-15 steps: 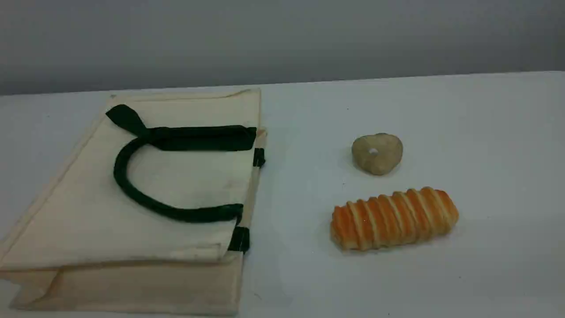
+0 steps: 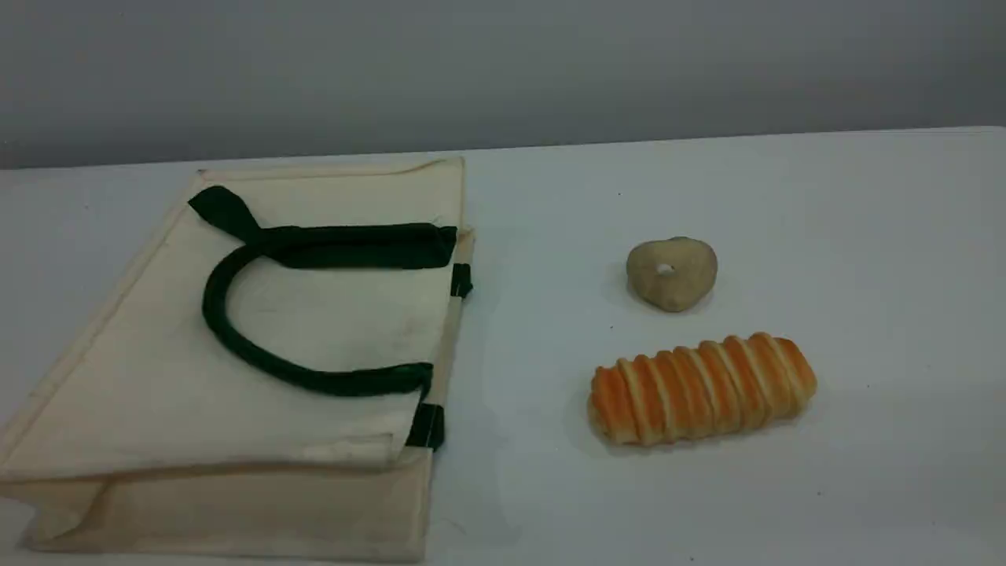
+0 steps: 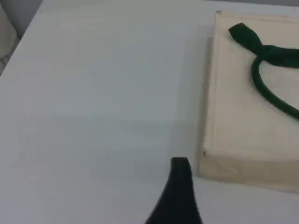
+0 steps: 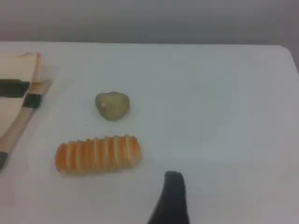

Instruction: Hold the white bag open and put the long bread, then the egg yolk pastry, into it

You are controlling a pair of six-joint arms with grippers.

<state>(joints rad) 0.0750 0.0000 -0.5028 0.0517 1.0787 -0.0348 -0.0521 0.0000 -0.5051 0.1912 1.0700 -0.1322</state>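
The white bag (image 2: 157, 409) lies flat and closed on the table's left, mouth toward the middle, one dark green handle (image 2: 236, 338) curled on top. To its right sits the egg yolk pastry (image 2: 672, 273), with the long bread (image 2: 702, 389) just in front of it. Neither arm shows in the scene view. In the left wrist view one dark fingertip (image 3: 180, 186) hovers over bare table beside the bag's (image 3: 233, 116) folded bottom. The right wrist view shows a fingertip (image 4: 172, 196) to the lower right of the bread (image 4: 98, 154) and pastry (image 4: 112, 105). Neither gripper holds anything.
A white table (image 2: 864, 275) carries everything, with a grey wall behind its far edge. The bag's edge (image 4: 11, 114) shows at the left of the right wrist view.
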